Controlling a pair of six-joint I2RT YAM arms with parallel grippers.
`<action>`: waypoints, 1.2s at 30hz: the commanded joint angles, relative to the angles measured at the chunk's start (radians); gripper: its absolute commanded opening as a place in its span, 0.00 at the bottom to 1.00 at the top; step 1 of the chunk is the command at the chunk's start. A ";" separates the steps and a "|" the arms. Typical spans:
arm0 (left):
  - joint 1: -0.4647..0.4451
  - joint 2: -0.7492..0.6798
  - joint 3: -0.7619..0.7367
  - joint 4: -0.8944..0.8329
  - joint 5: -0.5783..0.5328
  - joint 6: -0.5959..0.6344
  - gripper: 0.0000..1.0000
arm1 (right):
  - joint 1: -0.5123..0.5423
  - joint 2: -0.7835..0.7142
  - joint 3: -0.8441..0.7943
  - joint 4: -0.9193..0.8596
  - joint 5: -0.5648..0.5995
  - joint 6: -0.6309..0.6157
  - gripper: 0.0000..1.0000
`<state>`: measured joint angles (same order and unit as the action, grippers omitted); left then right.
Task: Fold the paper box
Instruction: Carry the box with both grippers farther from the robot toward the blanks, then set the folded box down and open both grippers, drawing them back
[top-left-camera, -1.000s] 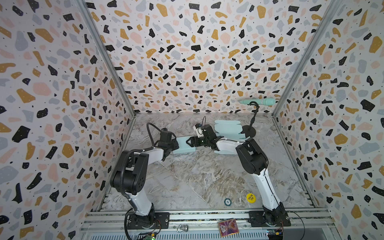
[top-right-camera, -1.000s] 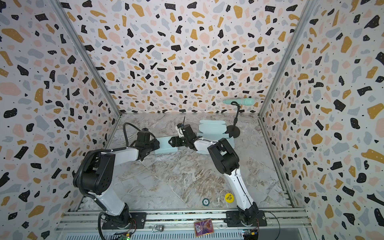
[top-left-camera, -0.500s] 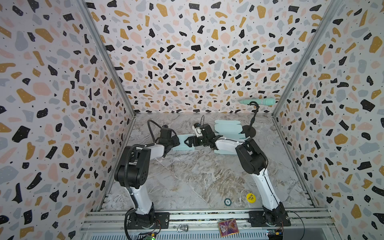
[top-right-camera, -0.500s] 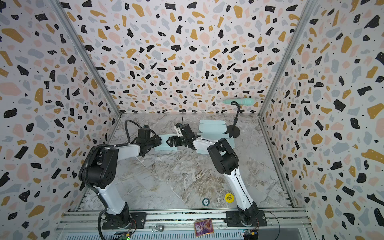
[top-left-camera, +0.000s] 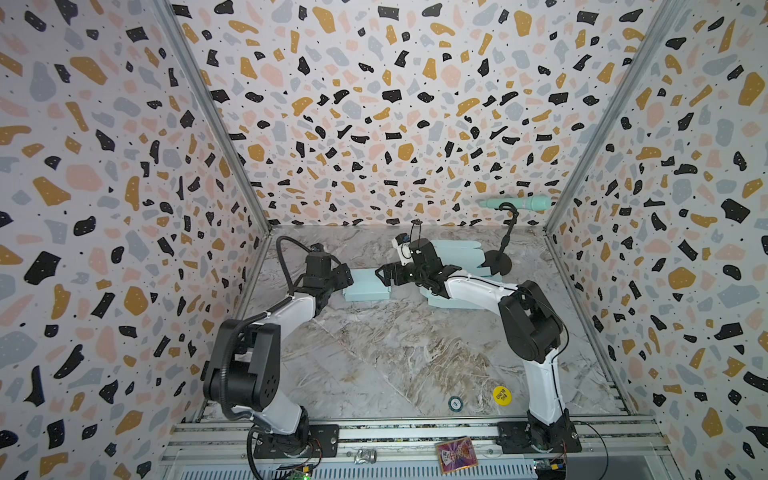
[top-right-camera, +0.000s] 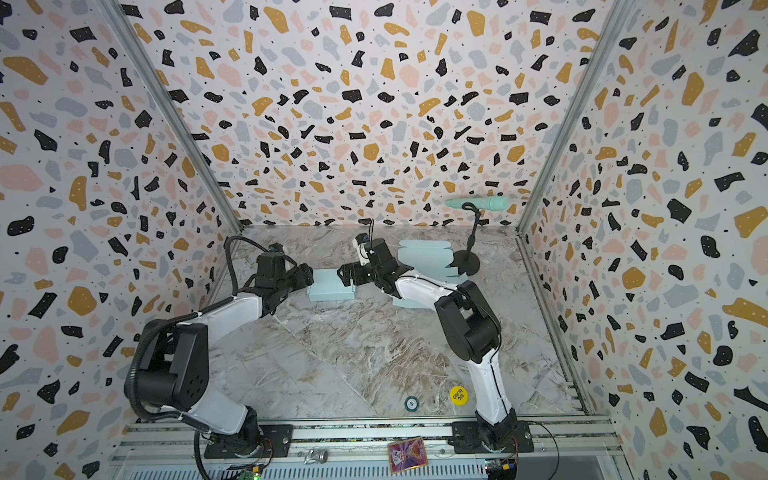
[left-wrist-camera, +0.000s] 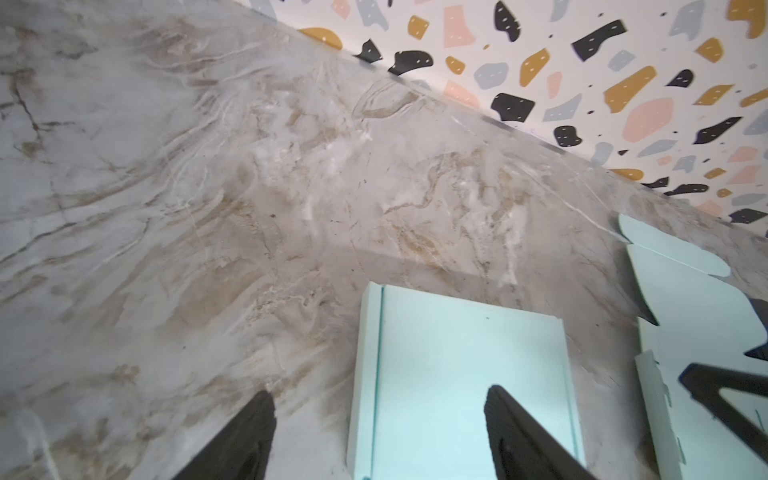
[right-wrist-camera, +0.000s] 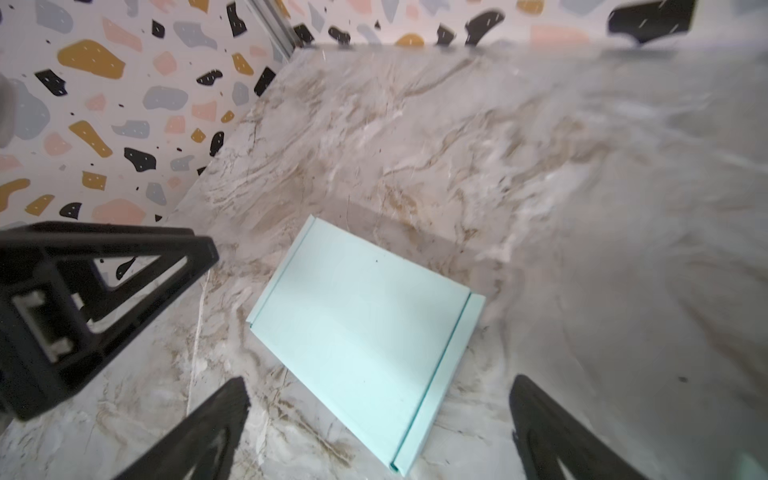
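With the mint paper box (top-left-camera: 366, 289) lying closed on the bench (top-left-camera: 395, 353), left claw (left-wrist-camera: 380, 395) and right claw (right-wrist-camera: 380, 384), both wide and empty, should lift clear gently.

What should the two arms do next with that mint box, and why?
Probably draw both arms back: the mint box lies closed and flat on the table, and the left gripper and right gripper both stand open, holding nothing.
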<state>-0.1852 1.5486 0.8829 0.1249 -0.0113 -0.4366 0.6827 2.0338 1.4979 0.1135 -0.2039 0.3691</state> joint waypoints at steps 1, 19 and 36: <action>-0.097 -0.049 -0.035 -0.030 0.002 0.000 0.79 | -0.014 -0.124 -0.075 -0.061 0.121 -0.073 0.99; -0.214 0.249 0.092 0.119 0.050 -0.068 0.75 | -0.127 -0.107 -0.283 -0.074 0.213 -0.142 0.99; -0.038 0.242 0.035 0.137 0.062 -0.031 0.74 | -0.075 -0.008 -0.235 -0.085 0.284 -0.176 0.82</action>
<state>-0.2497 1.7958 0.9482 0.2848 0.0444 -0.4881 0.5808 2.0247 1.2270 0.0444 0.0544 0.2081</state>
